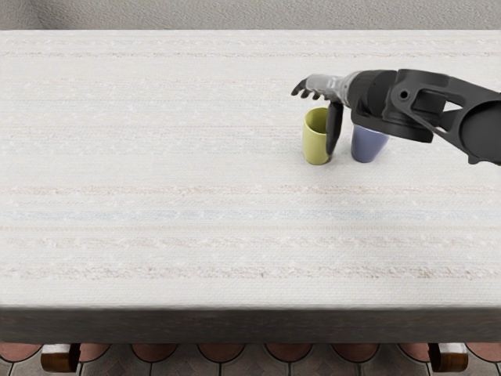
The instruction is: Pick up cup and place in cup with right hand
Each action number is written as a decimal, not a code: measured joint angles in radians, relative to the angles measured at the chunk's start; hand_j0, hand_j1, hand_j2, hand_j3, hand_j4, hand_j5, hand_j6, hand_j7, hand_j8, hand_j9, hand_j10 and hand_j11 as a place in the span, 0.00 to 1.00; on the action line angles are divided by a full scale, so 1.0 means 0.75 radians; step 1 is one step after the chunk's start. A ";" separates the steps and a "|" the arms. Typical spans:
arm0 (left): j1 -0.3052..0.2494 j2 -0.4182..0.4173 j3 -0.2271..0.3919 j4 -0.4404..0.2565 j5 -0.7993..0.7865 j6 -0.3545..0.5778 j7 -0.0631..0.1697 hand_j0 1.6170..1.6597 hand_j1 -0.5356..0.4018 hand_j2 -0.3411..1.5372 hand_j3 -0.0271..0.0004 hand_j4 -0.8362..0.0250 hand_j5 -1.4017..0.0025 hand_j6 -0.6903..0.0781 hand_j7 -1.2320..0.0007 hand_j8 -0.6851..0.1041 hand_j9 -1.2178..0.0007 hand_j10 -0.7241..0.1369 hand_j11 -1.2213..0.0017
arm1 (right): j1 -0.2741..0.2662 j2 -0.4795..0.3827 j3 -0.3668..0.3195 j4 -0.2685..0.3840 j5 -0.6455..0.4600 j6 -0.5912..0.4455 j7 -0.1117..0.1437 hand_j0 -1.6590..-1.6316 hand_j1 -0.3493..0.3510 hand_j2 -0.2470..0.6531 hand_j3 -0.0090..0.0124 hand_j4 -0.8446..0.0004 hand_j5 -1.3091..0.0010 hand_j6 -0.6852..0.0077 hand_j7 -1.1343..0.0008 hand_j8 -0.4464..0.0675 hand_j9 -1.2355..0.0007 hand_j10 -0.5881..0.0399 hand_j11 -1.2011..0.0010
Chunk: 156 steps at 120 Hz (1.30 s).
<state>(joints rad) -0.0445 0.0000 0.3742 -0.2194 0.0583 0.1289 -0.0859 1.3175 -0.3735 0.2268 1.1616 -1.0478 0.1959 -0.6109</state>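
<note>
Table edge (250,325) runs nearest me; toward the far right, my right hand (335,86) has fingers (298,87) loosely extended, gripping nothing, over the upright yellow cup (315,145). Blue cup (367,147) stands right of it; grasping, lifting and nesting all remain.

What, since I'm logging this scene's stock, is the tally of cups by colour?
Yellow cup: 1
Blue cup: 1
Total: 2
</note>
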 joint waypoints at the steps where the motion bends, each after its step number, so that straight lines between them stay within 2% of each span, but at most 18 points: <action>1: 0.000 0.000 0.000 0.000 0.000 0.000 0.000 0.96 0.94 0.18 0.99 0.97 1.00 0.90 1.00 0.87 1.00 0.84 1.00 | 0.000 0.005 -0.001 -0.006 -0.002 -0.001 0.000 0.04 0.29 0.24 0.42 0.79 0.83 0.73 0.80 0.53 0.82 0.66 0.81; 24: 0.000 0.000 0.000 0.000 0.000 0.000 0.000 0.96 0.94 0.18 0.99 0.97 1.00 0.90 1.00 0.87 1.00 0.84 1.00 | -0.009 0.053 -0.025 -0.077 -0.073 -0.064 0.000 0.04 0.34 0.23 0.42 0.76 0.80 0.69 0.77 0.47 0.79 0.61 0.78; 49: 0.000 0.000 0.000 0.000 0.000 0.000 0.000 0.96 0.94 0.18 0.99 0.97 1.00 0.90 1.00 0.87 1.00 0.84 1.00 | -0.010 0.085 -0.098 -0.155 -0.089 -0.125 0.000 0.04 0.35 0.23 0.42 0.76 0.80 0.69 0.77 0.47 0.79 0.61 0.78; 90: 0.000 0.000 0.000 0.000 0.000 0.000 0.000 0.96 0.94 0.18 0.99 0.97 1.00 0.90 1.00 0.87 1.00 0.84 1.00 | -0.012 0.171 -0.157 -0.248 -0.091 -0.162 0.000 0.04 0.35 0.23 0.42 0.75 0.80 0.69 0.77 0.47 0.78 0.61 0.78; 113: -0.001 0.000 0.000 0.000 0.000 0.000 0.000 0.96 0.94 0.18 0.99 0.97 1.00 0.90 1.00 0.87 1.00 0.84 1.00 | -0.015 0.238 -0.189 -0.339 -0.092 -0.177 0.000 0.04 0.34 0.23 0.42 0.76 0.80 0.70 0.77 0.48 0.79 0.62 0.79; 127: 0.000 0.000 0.000 0.000 0.000 0.000 0.000 0.96 0.94 0.18 0.99 0.97 1.00 0.90 1.00 0.87 1.00 0.84 1.00 | -0.014 0.262 -0.204 -0.365 -0.092 -0.183 0.000 0.04 0.34 0.23 0.42 0.76 0.80 0.70 0.77 0.48 0.79 0.62 0.78; 143: 0.000 0.000 0.000 0.000 0.000 0.000 0.000 0.96 0.94 0.18 0.99 0.97 1.00 0.90 1.00 0.87 1.00 0.84 1.00 | -0.013 0.274 -0.210 -0.374 -0.092 -0.185 0.000 0.04 0.36 0.23 0.42 0.75 0.79 0.68 0.76 0.45 0.78 0.60 0.77; 156: 0.000 0.000 0.000 0.000 0.000 0.000 0.000 0.96 0.94 0.18 0.99 0.97 1.00 0.90 1.00 0.87 1.00 0.84 1.00 | -0.015 0.278 -0.213 -0.382 -0.092 -0.185 0.000 0.04 0.43 0.22 0.42 0.70 0.75 0.62 0.71 0.37 0.73 0.53 0.72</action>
<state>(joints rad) -0.0445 0.0000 0.3743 -0.2194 0.0583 0.1289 -0.0859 1.3066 -0.1651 0.0671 0.8755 -1.1165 0.0570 -0.6109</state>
